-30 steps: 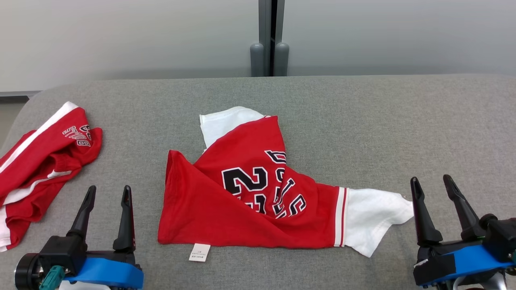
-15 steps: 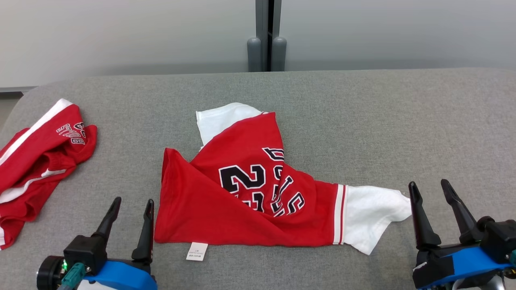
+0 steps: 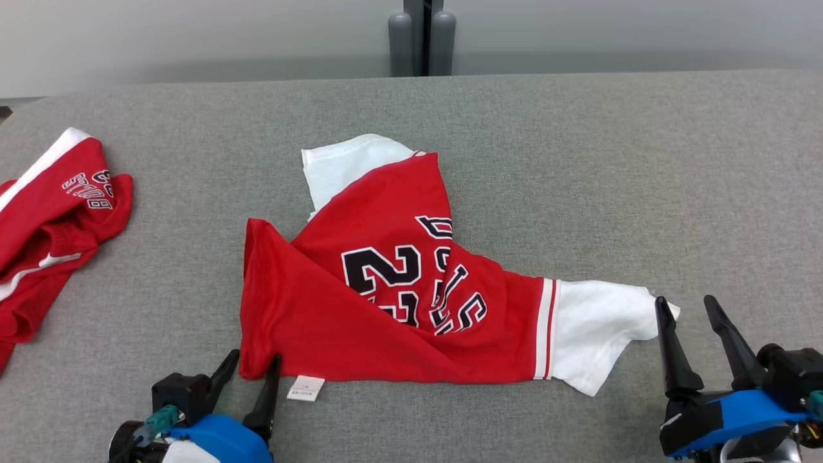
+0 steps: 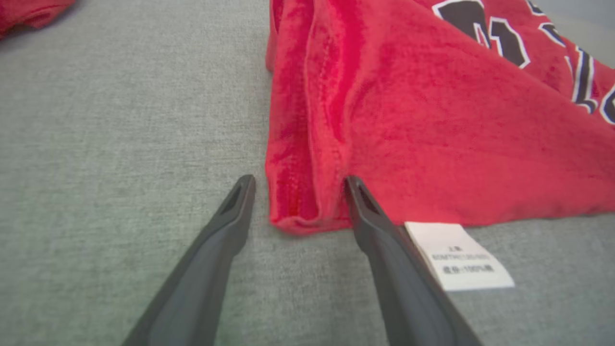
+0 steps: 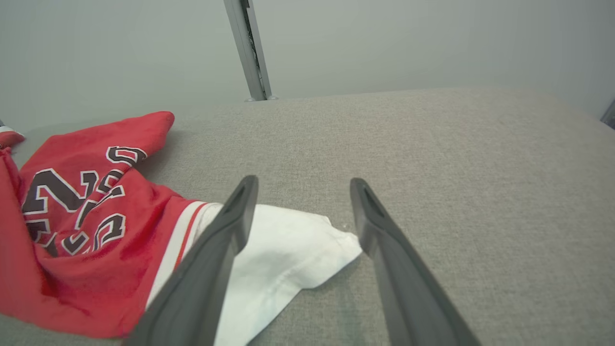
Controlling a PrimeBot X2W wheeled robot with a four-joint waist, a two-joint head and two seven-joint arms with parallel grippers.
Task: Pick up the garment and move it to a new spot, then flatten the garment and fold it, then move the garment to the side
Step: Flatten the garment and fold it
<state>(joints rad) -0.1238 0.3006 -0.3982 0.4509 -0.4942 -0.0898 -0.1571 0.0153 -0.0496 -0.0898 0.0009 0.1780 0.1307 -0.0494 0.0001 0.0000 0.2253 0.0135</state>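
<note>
The left gripper [image 3: 254, 355], spread wide, straddles the near corner of the red shirt [image 3: 386, 289] beside its label [image 3: 305, 388], the right gripper [image 3: 684, 299], also spread, frames the white sleeve [image 3: 598, 328] tip, and another red garment [image 3: 45, 218] lies far left.

Two garments [image 3: 308, 321] [image 3: 45, 218], two claws [image 3: 254, 355] [image 3: 684, 300], one label [image 3: 305, 388].

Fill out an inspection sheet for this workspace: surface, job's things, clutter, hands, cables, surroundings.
Surface: grey fabric table, flat.
Job's things: red jersey, crumpled and folded over itself, white sleeve spread to the right, white label at its near edge.
Clutter: second red garment bunched at the table's left end.
Hands: left hand open, fingertips either side of the jersey's near-left corner; right hand open at the sleeve's tip, holding nothing.
Cables: teal connector on the left wrist; no loose cable seen.
Surroundings: pale wall and grey post behind the table.
</note>
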